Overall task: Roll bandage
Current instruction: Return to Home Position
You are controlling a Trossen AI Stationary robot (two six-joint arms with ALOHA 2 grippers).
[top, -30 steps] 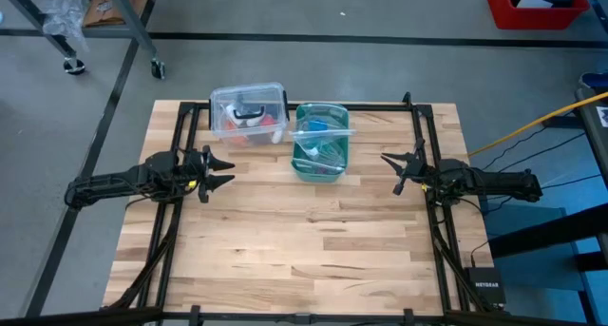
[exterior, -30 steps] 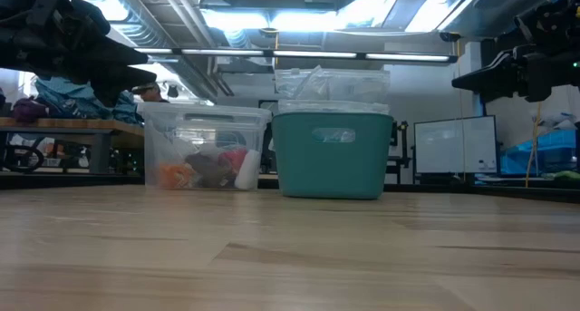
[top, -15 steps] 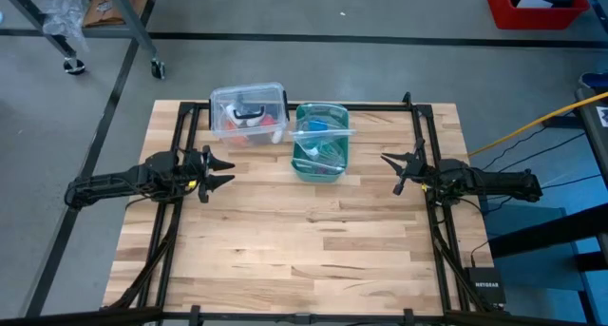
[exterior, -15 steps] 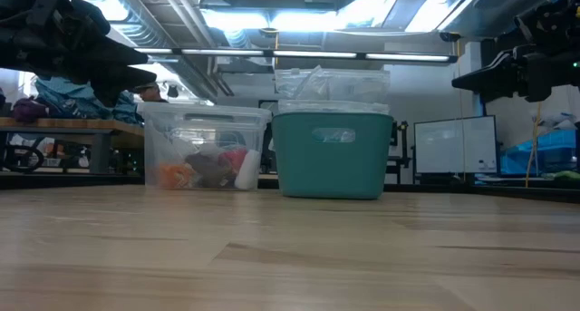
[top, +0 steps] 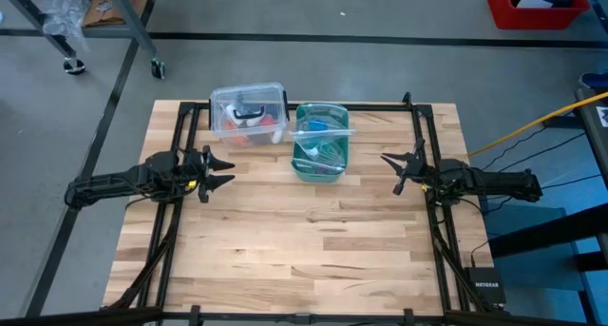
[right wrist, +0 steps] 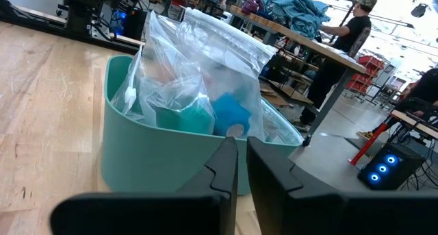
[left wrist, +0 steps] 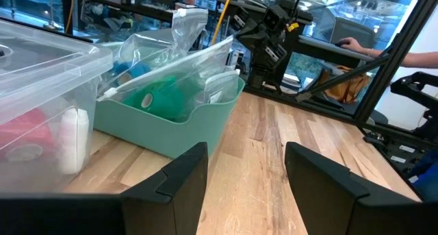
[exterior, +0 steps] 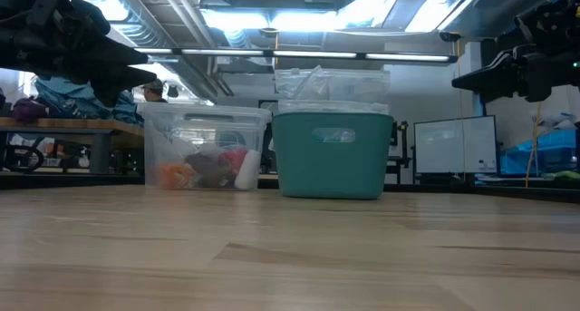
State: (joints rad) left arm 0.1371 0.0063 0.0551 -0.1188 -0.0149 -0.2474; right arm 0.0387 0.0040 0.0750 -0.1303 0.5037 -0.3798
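The bandage (right wrist: 229, 115) shows as a bright blue roll inside a clear plastic bag (right wrist: 198, 64). The bag stands in the teal basket (top: 320, 160) at the table's far middle, and the blue shows through it from above (top: 318, 126) too. My left gripper (top: 226, 171) hovers level over the table's left side, open and with nothing in it (left wrist: 245, 173), pointing toward the basket. My right gripper (top: 388, 161) hovers level over the right side, shut on nothing (right wrist: 238, 166), facing the basket. Both are well clear of the basket.
A clear lidded box (top: 249, 114) with red, orange and white items stands left of the basket. Black frame rails (top: 423, 126) run along the table's left, right and far sides. Bare wood (top: 304, 240) spreads between the arms and the near edge. A person (right wrist: 345, 40) stands far behind.
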